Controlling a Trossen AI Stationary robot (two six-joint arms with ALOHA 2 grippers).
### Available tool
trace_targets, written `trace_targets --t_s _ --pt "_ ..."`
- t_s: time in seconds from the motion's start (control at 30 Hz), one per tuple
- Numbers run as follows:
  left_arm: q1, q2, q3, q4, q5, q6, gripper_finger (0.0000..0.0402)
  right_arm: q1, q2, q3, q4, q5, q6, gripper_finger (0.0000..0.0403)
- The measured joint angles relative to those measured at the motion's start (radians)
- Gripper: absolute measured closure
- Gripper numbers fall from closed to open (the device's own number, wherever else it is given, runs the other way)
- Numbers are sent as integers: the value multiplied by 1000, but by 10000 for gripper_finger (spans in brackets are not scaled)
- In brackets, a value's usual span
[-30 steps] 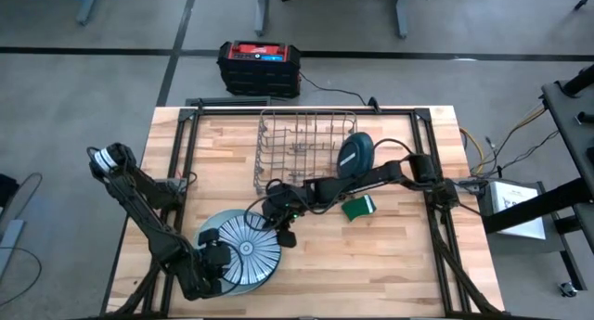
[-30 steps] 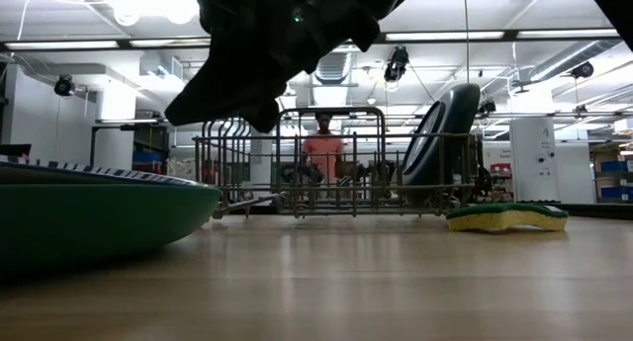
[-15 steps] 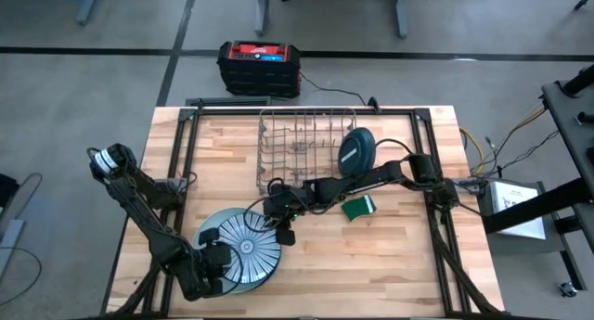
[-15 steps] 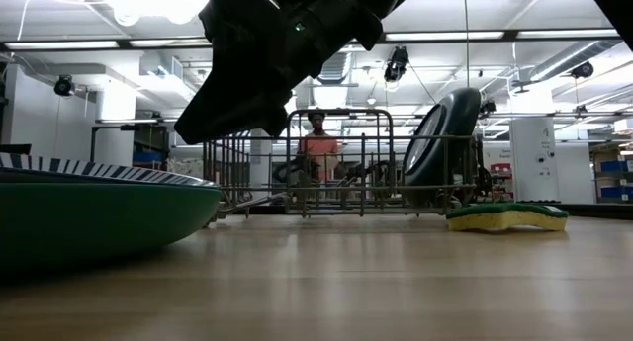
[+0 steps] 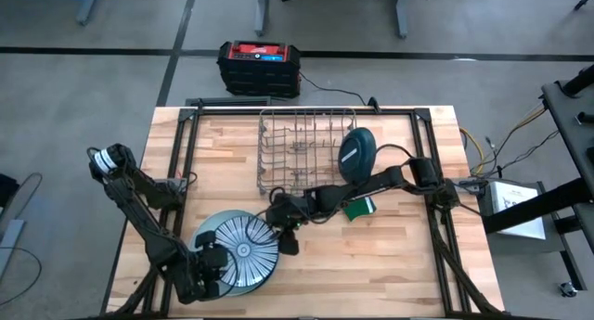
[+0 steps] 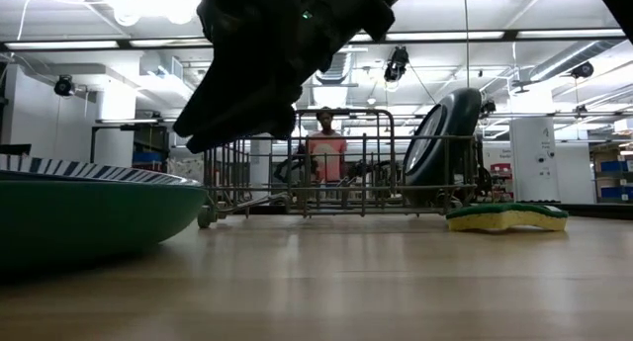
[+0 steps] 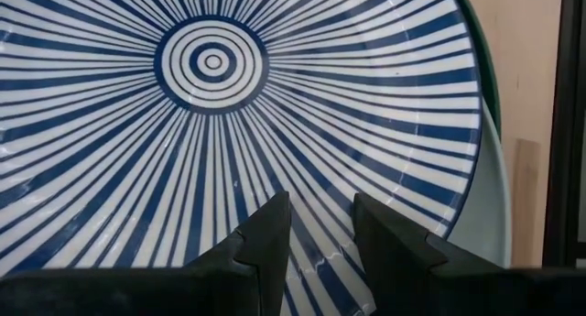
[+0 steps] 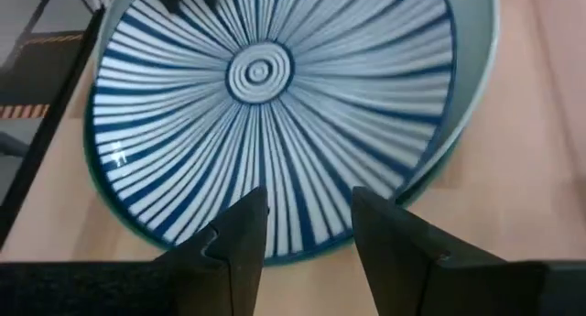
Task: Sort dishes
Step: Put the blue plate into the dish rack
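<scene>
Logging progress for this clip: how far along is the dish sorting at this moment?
Early stage. Done: one dark teal plate stands upright in the wire rack. In hand: nothing gripped; the right gripper and left gripper, both open, flank the striped plate. Left: that plate and those stacked beneath it on the table.

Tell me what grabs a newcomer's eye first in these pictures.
The blue-and-white striped plate stands out, topping a stack at the table's front left, with the left claw open just over it and the right claw open above its right edge. Behind, a dark teal plate stands upright in the wire rack, a green sponge lying nearby.
</scene>
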Motion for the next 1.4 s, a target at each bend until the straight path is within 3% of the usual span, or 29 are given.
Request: trace_targets --t_s 0.37,0.73,0.9,1.07,1.4 --pt "-58 1 -1 26 -6 -6 286 30 0 -1 -23 16 139 271" --pt "-59 3 38 87 -84 127 286 74 -2 -1 -38 14 241 268" --pt "-58 0 169 -96 -120 230 286 87 -2 -1 -37 17 296 276" --pt "-79 -2 269 -350 -81 190 286 107 -2 -1 -37 104 354 288" --pt "-175 -3 180 -395 -33 39 286 143 -2 -1 -36 267 528 272"
